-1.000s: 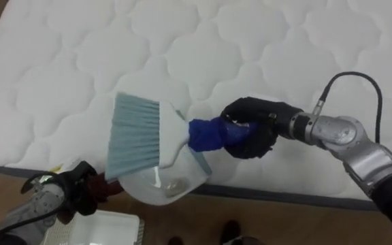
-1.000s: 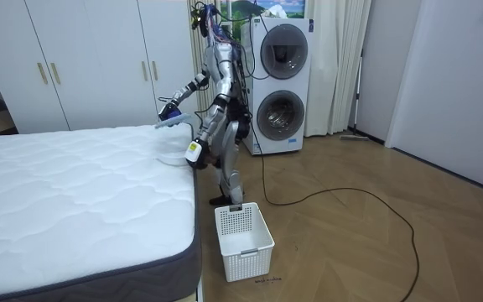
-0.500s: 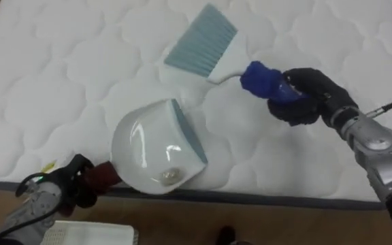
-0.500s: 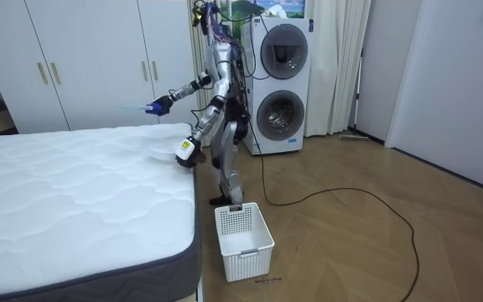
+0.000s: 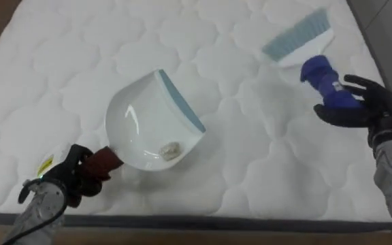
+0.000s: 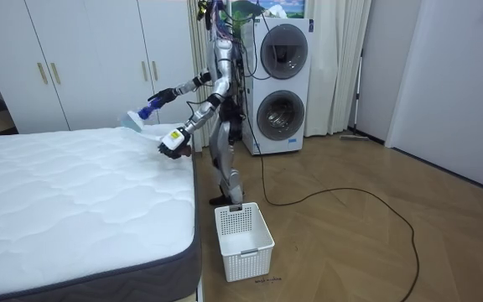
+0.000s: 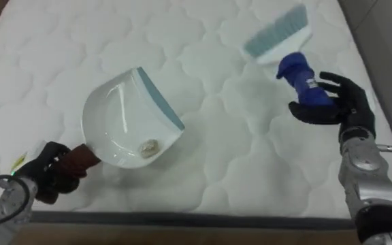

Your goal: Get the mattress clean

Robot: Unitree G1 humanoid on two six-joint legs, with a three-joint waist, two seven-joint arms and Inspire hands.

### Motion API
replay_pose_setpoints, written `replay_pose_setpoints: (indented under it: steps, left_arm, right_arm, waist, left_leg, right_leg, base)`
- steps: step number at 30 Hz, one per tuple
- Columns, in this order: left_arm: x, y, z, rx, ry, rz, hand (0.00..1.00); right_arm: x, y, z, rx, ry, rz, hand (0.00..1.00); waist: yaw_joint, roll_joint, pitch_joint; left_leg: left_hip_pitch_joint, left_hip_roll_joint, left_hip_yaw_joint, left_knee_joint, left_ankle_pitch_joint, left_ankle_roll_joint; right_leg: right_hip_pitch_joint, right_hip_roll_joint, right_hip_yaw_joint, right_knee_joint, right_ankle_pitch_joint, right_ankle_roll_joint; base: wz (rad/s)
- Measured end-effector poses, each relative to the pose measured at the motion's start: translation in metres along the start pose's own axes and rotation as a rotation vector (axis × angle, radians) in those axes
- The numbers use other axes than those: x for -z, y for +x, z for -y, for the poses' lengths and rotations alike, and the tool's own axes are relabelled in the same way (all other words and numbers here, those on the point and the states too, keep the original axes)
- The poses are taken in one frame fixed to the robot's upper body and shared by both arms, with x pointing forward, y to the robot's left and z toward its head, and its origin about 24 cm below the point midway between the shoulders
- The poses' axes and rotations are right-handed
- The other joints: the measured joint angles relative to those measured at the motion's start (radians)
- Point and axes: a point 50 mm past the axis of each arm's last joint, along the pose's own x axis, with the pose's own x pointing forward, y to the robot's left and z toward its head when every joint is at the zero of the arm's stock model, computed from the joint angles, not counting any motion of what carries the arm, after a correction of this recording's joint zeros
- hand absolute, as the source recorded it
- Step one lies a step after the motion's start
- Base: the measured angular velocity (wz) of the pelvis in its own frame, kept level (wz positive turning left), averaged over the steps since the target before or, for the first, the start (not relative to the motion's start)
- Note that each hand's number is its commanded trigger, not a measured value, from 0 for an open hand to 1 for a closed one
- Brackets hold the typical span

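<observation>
Mattress [image 5: 250, 170], quilted, probably soft and yielding. The left robot hand [image 5: 67, 182] is curled round the handle of a light, rigid dustpan [image 5: 148, 126]. The right robot hand [image 5: 367, 107] is opening to release the brush's blue handle.

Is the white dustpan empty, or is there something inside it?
Not empty. A small pale bit of debris lies inside the dustpan, low in its bowl.
</observation>
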Motion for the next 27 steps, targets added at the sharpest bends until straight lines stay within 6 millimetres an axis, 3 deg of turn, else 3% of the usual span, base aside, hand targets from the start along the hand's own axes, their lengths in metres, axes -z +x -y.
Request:
replay_pose_setpoints:
  steps: [6, 9, 14, 19, 25, 27]
  left_arm:
    - [0.005, -0.015, 0.001, -0.025, -0.056, 0.006, 1.00]
    - [0.009, -0.022, -0.005, -0.062, -0.109, 0.007, 1.00]
    - [0.009, -0.027, -0.014, -0.127, -0.213, 0.009, 1.00]
    - [0.008, -0.038, -0.021, -0.184, -0.230, 0.040, 1.00]
    - [0.003, -0.043, -0.017, -0.186, -0.250, 0.065, 1.00]
    - [0.000, -0.045, -0.019, -0.192, -0.271, 0.080, 1.00]
  right_arm:
    - [0.046, -0.021, 0.011, 0.016, -0.052, -0.152, 0.00]
    - [0.052, -0.024, 0.013, 0.013, -0.081, -0.170, 0.00]
    - [0.051, -0.027, 0.009, -0.013, -0.146, -0.147, 0.00]
    - [0.029, -0.026, -0.002, -0.050, -0.182, -0.033, 0.00]
    - [0.013, -0.026, -0.011, -0.065, -0.231, 0.055, 0.00]
    - [0.011, -0.027, -0.012, -0.057, -0.244, 0.071, 0.00]
  waist:
    - [0.001, 0.007, -0.0016]
    - [0.001, 0.011, -0.0023]
    - [0.030, 0.012, -0.0022]
    - [0.059, 0.021, -0.0012]
    - [0.101, 0.019, 0.0000]
    - [0.098, 0.018, 0.0006]
  left_leg:
    - [0.080, 0.005, -0.011, -0.050, 0.001, -0.004]
    - [0.106, 0.006, -0.012, -0.082, 0.003, -0.007]
    - [0.153, 0.008, -0.017, -0.100, 0.009, -0.017]
    - [0.173, 0.007, -0.049, -0.113, 0.011, -0.020]
    - [0.145, 0.006, -0.118, -0.089, 0.015, -0.026]
    - [0.115, 0.003, -0.153, -0.065, 0.016, -0.028]
  right_leg:
    - [0.087, 0.010, -0.027, -0.050, 0.000, 0.004]
    - [0.114, 0.014, -0.031, -0.065, -0.003, 0.006]
    - [0.154, 0.027, -0.024, -0.086, -0.004, 0.005]
    - [0.181, 0.030, -0.037, -0.098, -0.009, 0.003]
    - [0.204, 0.020, -0.115, -0.098, -0.025, 0.001]
    - [0.214, 0.009, -0.171, -0.097, -0.038, 0.001]
  base:
    - [0.08]
    - [0.00]
    - [-0.01]
    - [0.06]
    - [0.42]
    - [0.77]
